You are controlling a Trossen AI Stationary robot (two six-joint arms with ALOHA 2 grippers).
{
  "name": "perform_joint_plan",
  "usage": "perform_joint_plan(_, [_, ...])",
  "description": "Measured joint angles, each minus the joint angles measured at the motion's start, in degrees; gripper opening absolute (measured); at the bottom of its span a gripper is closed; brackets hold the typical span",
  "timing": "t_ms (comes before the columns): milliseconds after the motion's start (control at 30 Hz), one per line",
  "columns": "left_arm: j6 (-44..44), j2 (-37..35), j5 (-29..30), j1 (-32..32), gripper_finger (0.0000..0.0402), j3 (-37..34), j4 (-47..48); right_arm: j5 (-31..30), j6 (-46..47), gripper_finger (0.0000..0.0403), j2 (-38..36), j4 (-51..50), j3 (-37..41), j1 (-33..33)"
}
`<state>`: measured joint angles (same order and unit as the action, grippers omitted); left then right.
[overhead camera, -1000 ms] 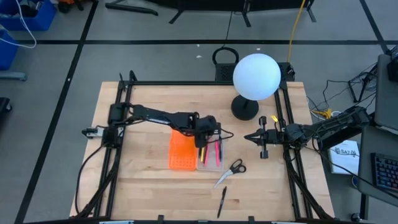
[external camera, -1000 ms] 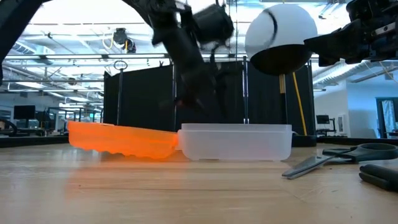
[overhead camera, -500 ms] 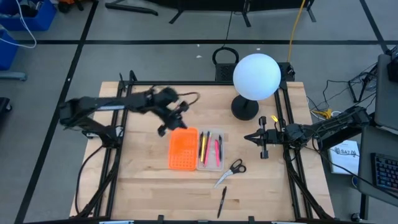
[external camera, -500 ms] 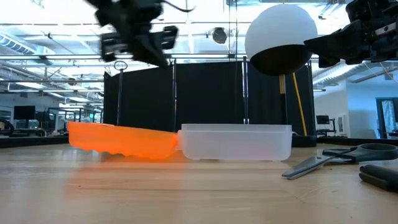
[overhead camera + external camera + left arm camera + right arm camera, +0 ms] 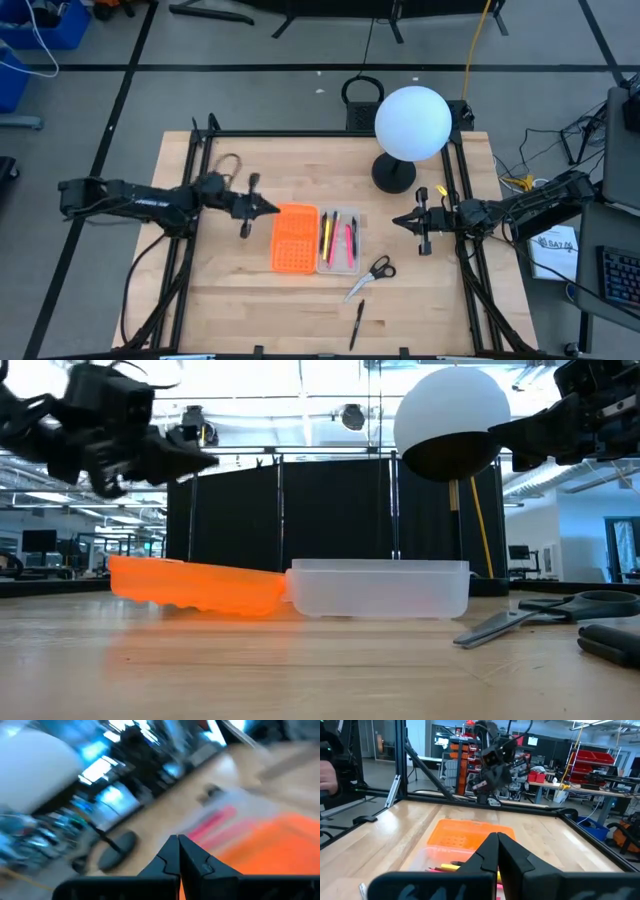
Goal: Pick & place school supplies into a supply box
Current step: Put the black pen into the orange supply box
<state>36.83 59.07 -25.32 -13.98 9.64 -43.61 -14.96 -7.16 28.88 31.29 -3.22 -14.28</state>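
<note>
Near-side of R gripper [image 5: 396, 221], scissors [image 5: 372, 275] are lying diagonal, closer to it than L gripper [image 5: 272, 209]; both grippers closed, holding nothing.

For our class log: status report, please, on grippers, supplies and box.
Left gripper shut, empty, beside orange lid. Right gripper shut, empty, waiting. Pens in clear tray; scissors and dark pen on table. Nothing blocking.
</note>
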Motion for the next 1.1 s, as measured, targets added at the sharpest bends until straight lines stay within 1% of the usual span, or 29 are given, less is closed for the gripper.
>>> perform_joint_plan(67, [-6.0, 0.0, 0.3, -0.7, 0.0001, -2.5, -7.4, 0.0, 0.4, 0.0000, 0.1, 0.2, 0.0, 0.0])
perform_joint_plan(133, [-12.0, 0.1, 2.4, -1.3, 0.0001, -3.7, -8.5, 0.0, 0.4, 0.0000, 0.2, 0.2, 0.0, 0.0])
perform_joint_plan(200, [-13.6, 0.1, 4.5, -1.9, 0.0001, -4.8, -7.4, 0.0, -0.1, 0.0000, 0.2, 0.2, 0.0, 0.0])
perform_joint_plan(300, [-14.1, 0.2, 4.4, -2.0, 0.0001, -6.3, -7.6, 0.0, -1.0, 0.0000, 0.2, -0.3, 0.0, 0.0])
perform_joint_plan(433, [-18.3, 0.2, 4.3, -0.7, 0.0001, -9.1, -13.7, 0.0, 0.2, 0.0000, 0.2, -0.2, 0.0, 0.0])
perform_joint_plan(633, [-21.0, 0.0, 5.7, 1.4, 0.0001, -9.1, -13.8, 0.0, 3.5, 0.0000, 0.7, -0.2, 0.0, 0.0])
perform_joint_plan(733, [-24.4, 0.0, 8.7, 1.5, 0.0005, -9.1, -13.8, 0.1, 5.1, 0.0000, 1.2, -0.2, 0.0, 0.0])
perform_joint_plan(833, [-29.0, 0.0, 11.7, 1.5, 0.0017, -9.1, -14.1, 0.1, 7.6, 0.0000, 1.5, 0.3, 0.0, 0.0])
perform_joint_plan(900, [-31.8, 0.0, 13.2, 1.5, 0.0024, -9.1, -14.3, 0.1, 7.6, 0.0000, 1.5, 1.1, 0.0, 0.0])
perform_joint_plan(1033, [-33.6, 0.0, 13.6, 1.5, 0.0029, -7.2, -14.9, -0.2, 6.0, 0.0000, 1.5, 5.5, 0.0, 0.0])
perform_joint_plan(1100, [-32.6, 0.0, 13.3, 1.5, 0.0024, -6.0, -15.1, -0.2, 5.9, 0.0000, 1.6, 7.9, 0.0, 0.0])
